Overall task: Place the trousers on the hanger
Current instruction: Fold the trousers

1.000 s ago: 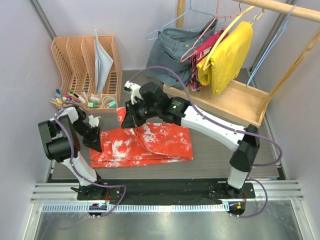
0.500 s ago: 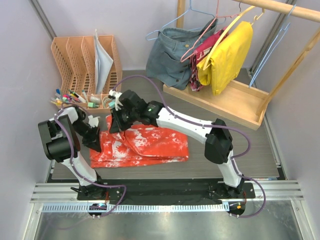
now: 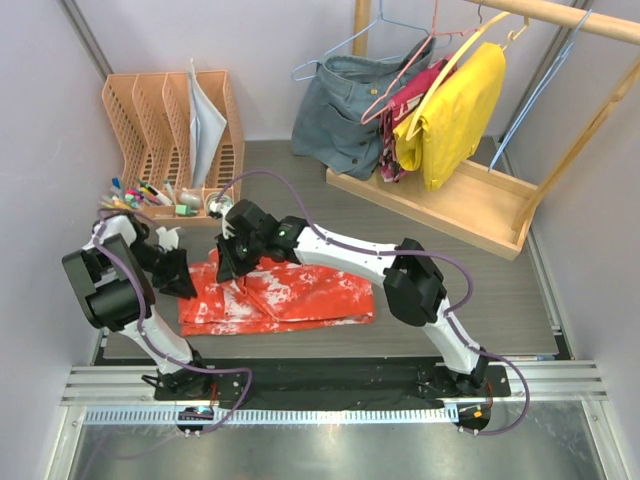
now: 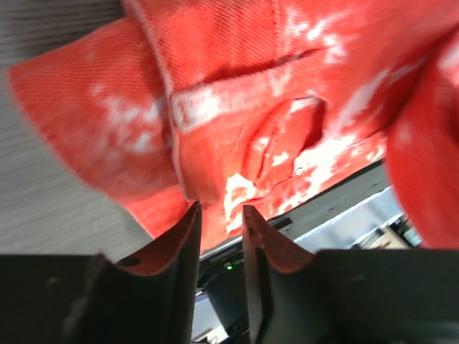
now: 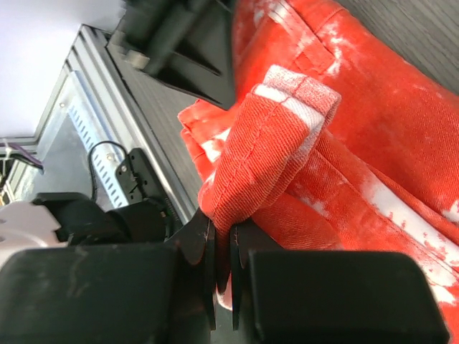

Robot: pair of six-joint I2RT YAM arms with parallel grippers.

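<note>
Two end effectors meet at the left end of the trousers (image 3: 300, 295), which lie folded on the counter (image 3: 450, 240) with their long axis running left to right. The right end effector (image 3: 232, 262) is clamped tight on a raised fold (image 5: 287, 122) of the cloth. The bulk of the garment extends to its right, toward that arm's own base. The left end effector (image 3: 178, 278) sits just to its left, fingers parted by a narrow gap with nothing visibly between them and the cloth edge at their tips. The hanger (image 3: 540, 92) hangs empty from the wooden rail (image 3: 560, 15), well apart: far to the right of the right end effector and beyond it, across the counter. The right arm, already holding cloth, is judged the nearer for that carry. Right arm: stretched low across the counter, elbow bent, wrist pitched down. Left arm: folded close, elbow raised, wrist turned inward toward the trousers.
</note>
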